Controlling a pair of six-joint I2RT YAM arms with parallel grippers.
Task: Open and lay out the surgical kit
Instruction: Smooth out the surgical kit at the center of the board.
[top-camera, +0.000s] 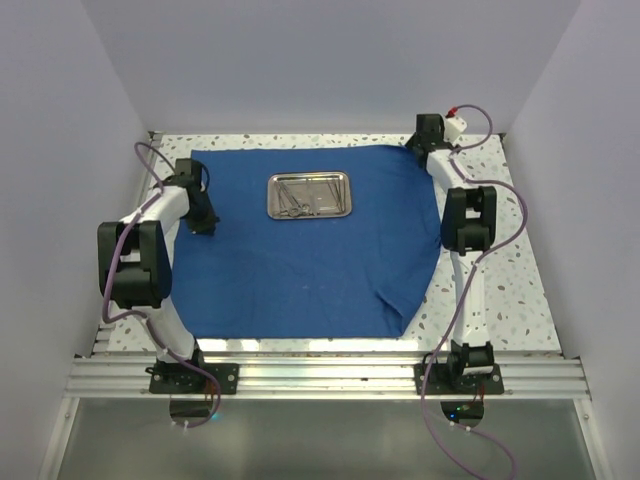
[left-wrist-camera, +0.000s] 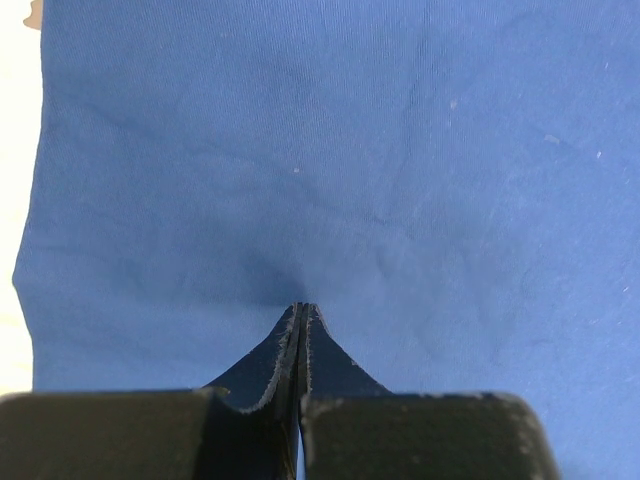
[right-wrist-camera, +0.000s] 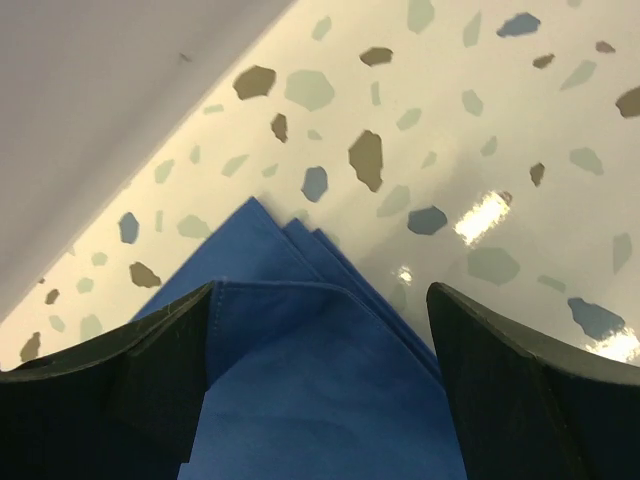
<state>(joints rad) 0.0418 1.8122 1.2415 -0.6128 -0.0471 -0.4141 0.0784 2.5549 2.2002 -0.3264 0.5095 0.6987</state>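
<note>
Nearly flat: blue wrap open on the table, tray at its far middle

Overhead, the blue wrap (top-camera: 300, 260) lies spread across most of the speckled table (top-camera: 500, 290). It is one wide sheet, and its right edge curves inward toward the near right corner. The steel tray (top-camera: 272, 196) sits on the wrap, in the far half and about midway across, with its long side running left to right. Thin silver instruments (top-camera: 300, 200) lie inside it, too small for me to tell apart.

My left gripper (top-camera: 205, 224) is down at the wrap's left edge, well apart from the tray. Through my left wrist camera its fingers (left-wrist-camera: 325, 355) are pressed together with no gap between them. Their tips touch the cloth, where a shallow dimple and a shadow gather around them. Whether a pinch of fabric is caught between them I cannot tell.

My right gripper (top-camera: 420, 148) is at the wrap's far right corner, close to the back wall (right-wrist-camera: 100, 90). Its fingers (right-wrist-camera: 120, 380) stand wide apart, holding nothing. Between them lies the corner of the wrap, pointing away from me, with three layered edges stepped one behind another at the tip. Beyond the corner the speckled table runs up to the wall.
</note>
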